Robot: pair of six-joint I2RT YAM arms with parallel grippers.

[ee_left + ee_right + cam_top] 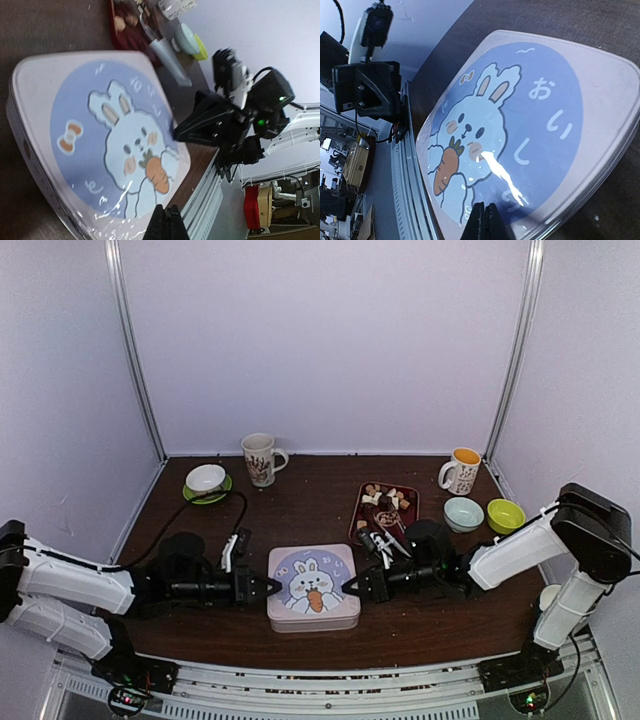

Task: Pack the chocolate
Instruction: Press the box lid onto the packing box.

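Note:
The chocolate [385,499] is a heap of small brown, tan and cream pieces on a dark red tray [363,513] at the back right of the middle; the heap also shows in the left wrist view [126,20]. A closed tin [313,587] with a bunny and carrot on its lid stands in front of me. My left gripper [275,586] is shut and empty, its tips at the tin's left edge [167,220]. My right gripper [348,587] is shut and empty at the tin's right edge [484,220]. Both point at each other across the lid [100,140] [530,125].
White tongs [388,537] lie at the tray's near end. At the back stand a patterned cup [262,458], a white bowl on a green saucer [206,480] and a mug with orange inside [461,471]. A pale blue bowl [463,513] and a yellow-green bowl [505,515] sit at the right.

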